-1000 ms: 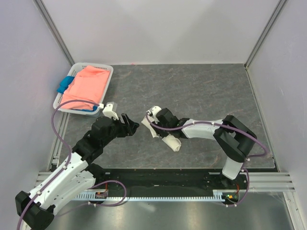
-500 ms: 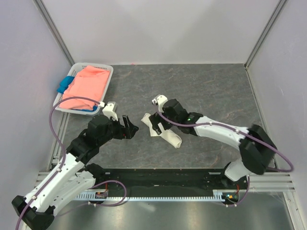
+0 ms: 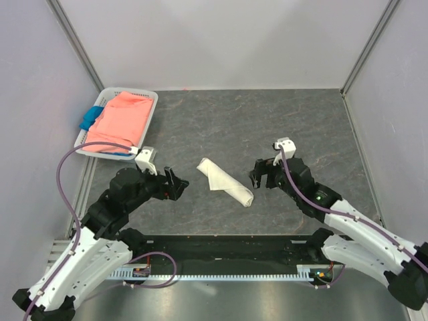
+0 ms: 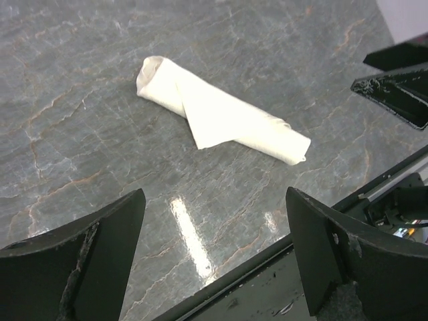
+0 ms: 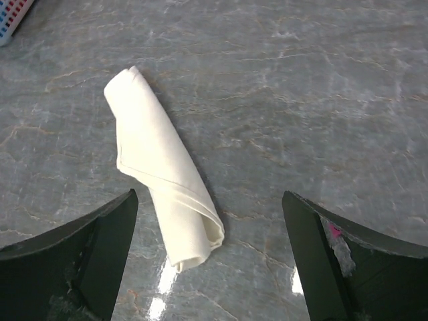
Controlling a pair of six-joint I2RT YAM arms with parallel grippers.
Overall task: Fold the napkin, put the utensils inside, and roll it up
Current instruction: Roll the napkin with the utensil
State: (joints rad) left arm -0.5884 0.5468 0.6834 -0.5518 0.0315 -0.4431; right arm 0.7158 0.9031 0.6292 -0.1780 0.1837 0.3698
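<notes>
The rolled napkin shows only its outer wrap; what lies inside cannot be told. In the basket the pink cloth covers most of the blue cloth. Both wrist views cut their fingers off at the lower edge.

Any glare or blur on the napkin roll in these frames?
Left wrist: a bright glare streak on the table near the napkin, not on it; roll sharp. Right wrist: two small glare spots low on the table, faint shadow beside the roll, right gripper's fingers dark. Top external: even light, no glare on the napkin, roll in focus.
</notes>
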